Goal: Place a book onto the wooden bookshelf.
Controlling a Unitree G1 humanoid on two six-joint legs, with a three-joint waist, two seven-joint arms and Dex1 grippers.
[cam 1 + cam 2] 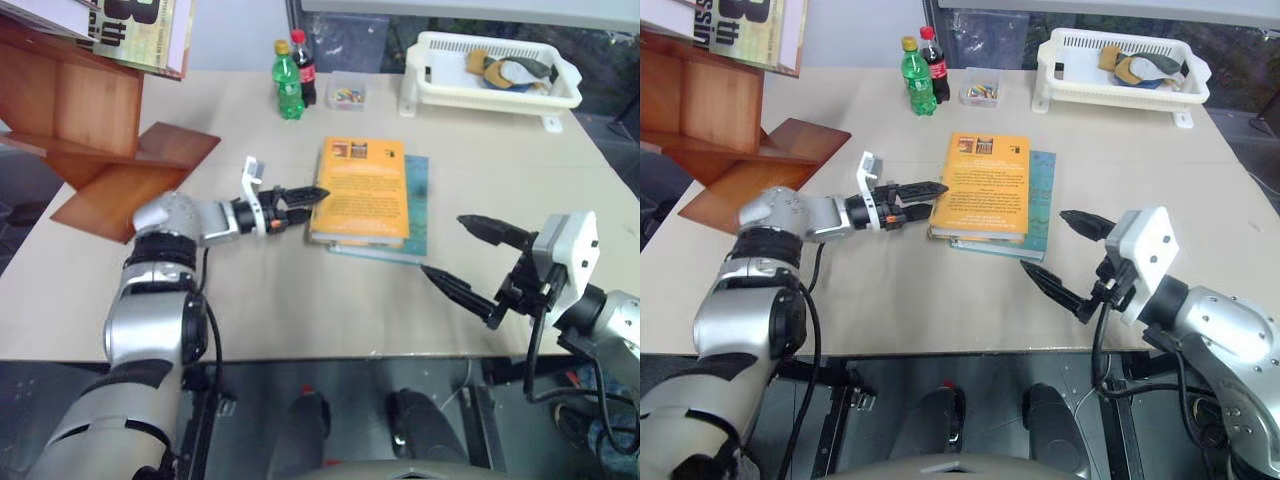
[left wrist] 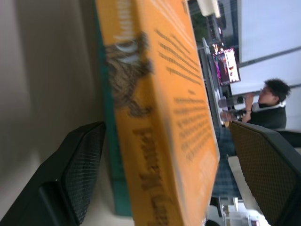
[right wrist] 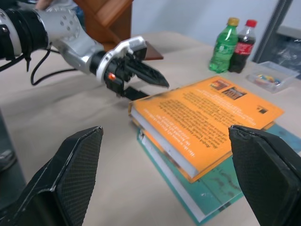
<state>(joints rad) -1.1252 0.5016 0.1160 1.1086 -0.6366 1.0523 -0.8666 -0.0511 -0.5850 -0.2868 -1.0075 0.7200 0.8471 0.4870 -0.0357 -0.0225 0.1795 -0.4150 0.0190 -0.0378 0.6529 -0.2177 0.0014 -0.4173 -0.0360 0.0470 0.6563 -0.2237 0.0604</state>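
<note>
In the head views, the book (image 1: 361, 190) is seen lying flat on the table (image 1: 250, 300), stacked on a thinner teal book (image 1: 417, 205) whose right and near edges project beyond it. The left gripper (image 1: 312, 198) is held level at the book's left edge, its fingers spread one above the other, the upper at cover level and the lower near the tabletop; contact cannot be confirmed. The right gripper (image 1: 465, 255) is held off the table's near right part, well apart from the books, its fingers spread wide and nothing between them. Bare tabletop is noted between the books and the near edge. The wooden bookshelf (image 1: 90, 130) stands at the far left corner, a slanted panel reaching toward the left arm, with magazines (image 1: 130, 30) resting on top. Two bottles (image 1: 292, 75), a small clear box (image 1: 346, 92) and a white basket (image 1: 490, 75) are ranged along the far edge. In the left wrist view, the book's spine edge (image 2: 150, 141) is seen between the two fingers (image 2: 75, 174), over the teal cover; a seated person (image 2: 265, 108) is seen beyond. In the right wrist view, both wide-set fingers (image 3: 70, 174) frame the stacked books (image 3: 207, 122), with the left gripper (image 3: 155, 84) at the book's far corner.
</note>
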